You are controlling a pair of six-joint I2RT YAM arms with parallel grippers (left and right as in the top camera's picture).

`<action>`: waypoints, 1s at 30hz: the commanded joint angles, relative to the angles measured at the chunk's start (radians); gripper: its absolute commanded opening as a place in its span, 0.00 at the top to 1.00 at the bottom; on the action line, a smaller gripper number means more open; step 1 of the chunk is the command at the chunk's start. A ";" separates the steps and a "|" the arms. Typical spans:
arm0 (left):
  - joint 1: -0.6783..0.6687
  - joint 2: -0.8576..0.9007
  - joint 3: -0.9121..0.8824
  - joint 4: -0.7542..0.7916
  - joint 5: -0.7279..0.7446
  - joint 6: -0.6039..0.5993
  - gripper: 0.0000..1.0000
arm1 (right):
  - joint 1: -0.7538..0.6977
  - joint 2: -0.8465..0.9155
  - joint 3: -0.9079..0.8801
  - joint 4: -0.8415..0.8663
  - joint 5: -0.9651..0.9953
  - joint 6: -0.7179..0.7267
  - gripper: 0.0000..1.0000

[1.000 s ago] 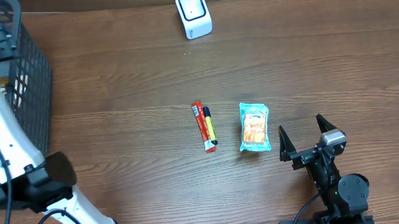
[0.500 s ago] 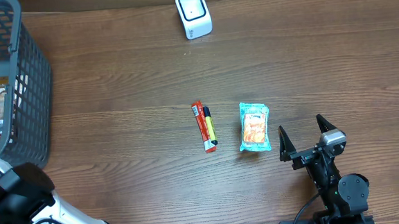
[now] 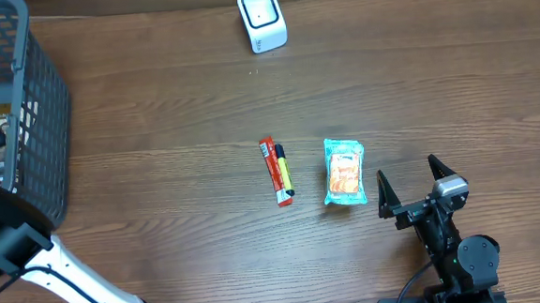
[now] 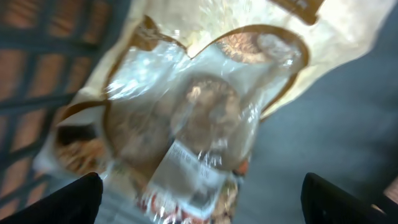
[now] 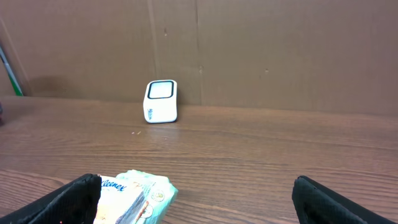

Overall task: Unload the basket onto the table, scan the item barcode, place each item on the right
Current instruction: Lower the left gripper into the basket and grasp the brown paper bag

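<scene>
Table [image 3: 156, 130] is mid-brown wood with long streaky grain. The scanner [image 3: 262, 18] on the far side is white with a pale, dark-edged screen face. The basket [image 3: 37, 100] on the left is dark grey with a grid pattern. The pack [image 3: 272, 173] is red, with a yellow-and-black marker [image 3: 284, 172] on it. Right of that, the packet [image 3: 344, 171] is teal with an orange middle. The bag [image 4: 199, 112] in the left wrist view is cream with brown trim, a shiny clear window and a white label.

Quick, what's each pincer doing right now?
Left pincer: open over the snack bag, nothing gripped.
Right pincer: open, empty.
</scene>
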 commanded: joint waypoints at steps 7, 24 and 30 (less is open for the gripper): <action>-0.001 0.154 -0.001 0.012 -0.017 0.059 0.00 | -0.002 -0.004 -0.011 0.005 0.009 -0.003 0.00; 0.000 0.259 -0.003 -0.046 -0.019 -0.014 0.07 | -0.002 -0.004 -0.011 0.005 0.009 -0.003 0.00; -0.001 0.259 -0.003 -0.060 -0.016 -0.018 0.20 | -0.002 -0.004 -0.011 0.005 0.009 -0.003 0.00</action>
